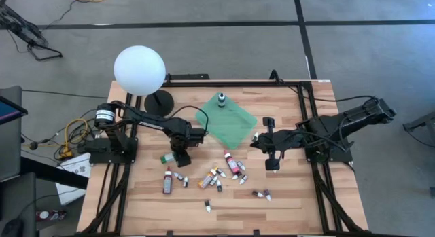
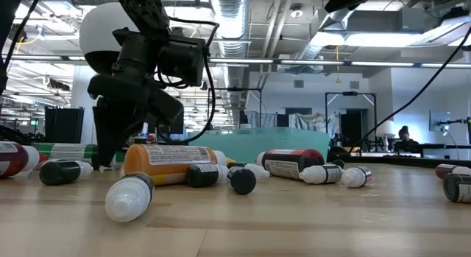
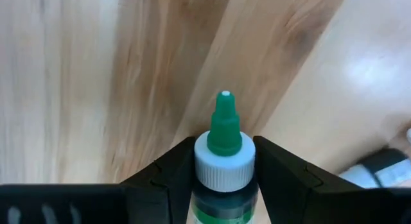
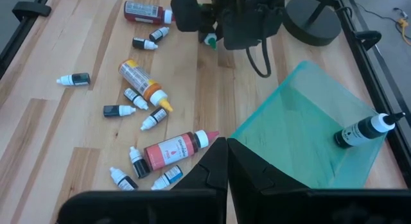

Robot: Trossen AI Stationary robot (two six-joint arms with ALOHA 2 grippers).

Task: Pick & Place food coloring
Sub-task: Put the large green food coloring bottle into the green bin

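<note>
The wooden table (image 1: 136,210) carries, from largest down, a white globe lamp (image 1: 139,70) at its far left corner, a green tray (image 1: 234,128) near the middle of the far edge, and a scatter of food coloring bottles toward the near edge. One white-capped dark bottle (image 1: 221,100) is seen at the tray's far corner, standing upright in the right wrist view (image 4: 361,130); it is the only bottle counted as placed, so the task is judged barely begun. The left gripper (image 1: 178,155) is held low over the table just off the tray's left corner, its two fingers clamped on a green-capped bottle (image 3: 223,150), cap pointing forward; this bottle is judged to be mid-pick and not yet in the tray. The right gripper (image 1: 272,165) waits just off the tray's right corner, fingers pressed together on nothing. Left on the bare wood: a large red bottle (image 1: 167,182) toward the left, an orange-capped bottle (image 1: 206,180) and a pink one (image 1: 232,163) near the middle, plus about ten small white-tipped droppers, the outermost pair (image 1: 262,193) toward the right and one (image 1: 206,206) nearest the front edge. Roughly a dozen pieces are therefore judged still to be moved.
</note>
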